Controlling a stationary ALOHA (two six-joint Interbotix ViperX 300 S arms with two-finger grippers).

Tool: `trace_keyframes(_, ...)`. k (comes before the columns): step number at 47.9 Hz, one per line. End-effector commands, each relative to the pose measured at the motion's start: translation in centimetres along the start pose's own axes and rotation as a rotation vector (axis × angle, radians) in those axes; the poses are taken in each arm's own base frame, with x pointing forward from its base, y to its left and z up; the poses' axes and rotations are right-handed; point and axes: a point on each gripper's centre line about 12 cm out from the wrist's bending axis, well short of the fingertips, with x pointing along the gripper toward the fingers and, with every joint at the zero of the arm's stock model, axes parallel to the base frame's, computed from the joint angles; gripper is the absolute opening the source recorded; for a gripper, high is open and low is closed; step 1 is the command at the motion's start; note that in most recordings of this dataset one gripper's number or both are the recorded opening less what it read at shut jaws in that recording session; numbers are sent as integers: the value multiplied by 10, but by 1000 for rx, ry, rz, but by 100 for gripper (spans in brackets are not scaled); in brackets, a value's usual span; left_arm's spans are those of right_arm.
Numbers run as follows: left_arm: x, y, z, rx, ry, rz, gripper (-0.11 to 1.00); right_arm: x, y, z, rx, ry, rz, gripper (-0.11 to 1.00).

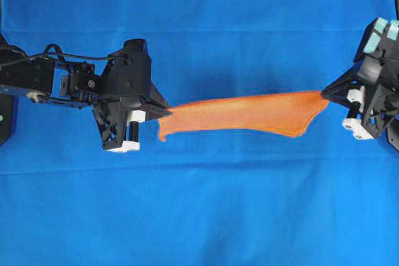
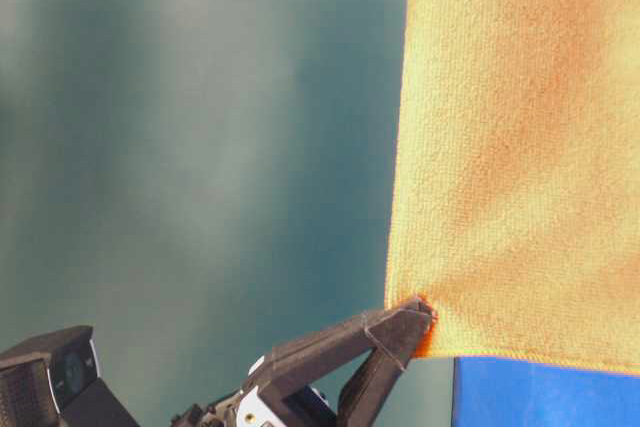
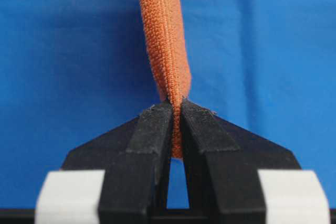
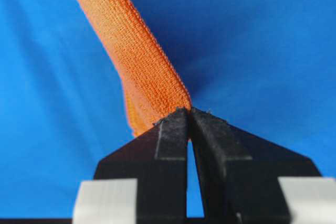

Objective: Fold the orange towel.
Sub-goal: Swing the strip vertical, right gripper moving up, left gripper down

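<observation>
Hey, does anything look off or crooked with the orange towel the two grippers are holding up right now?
Nothing damaged. The orange towel hangs stretched between the left gripper and right gripper, each shut on a corner; its lower edge sags unevenly, which is normal mid-fold.

towel [image 1: 249, 115] stretched between left gripper [image 1: 167, 111] and right gripper [image 1: 324, 93], above table [image 1: 199, 216]

square fuzzy microfibre orange towel [image 1: 249, 113]: bright orange, fine woven rib
cloth-covered tabletop [image 1: 199, 216]: plain blue
fingers [image 3: 152, 145]: matte black, white blocks behind
</observation>
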Motion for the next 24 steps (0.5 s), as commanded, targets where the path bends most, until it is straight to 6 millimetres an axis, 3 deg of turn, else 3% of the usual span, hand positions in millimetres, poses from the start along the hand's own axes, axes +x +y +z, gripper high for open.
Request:
trace_keyframes(1, -5, -6, 12, 10, -58, -14, 2, 0, 0, 10, -11, -31, -14, 4)
trace_keyframes(10, 2, -18, 23, 36, -141, -39, 2, 9, -21, 29, 4, -74, -106, 4)
trace_keyframes(24, 35, -44, 54, 88, -222, -82, 2, 27, -58, 77, 3, -187, -216, 4)
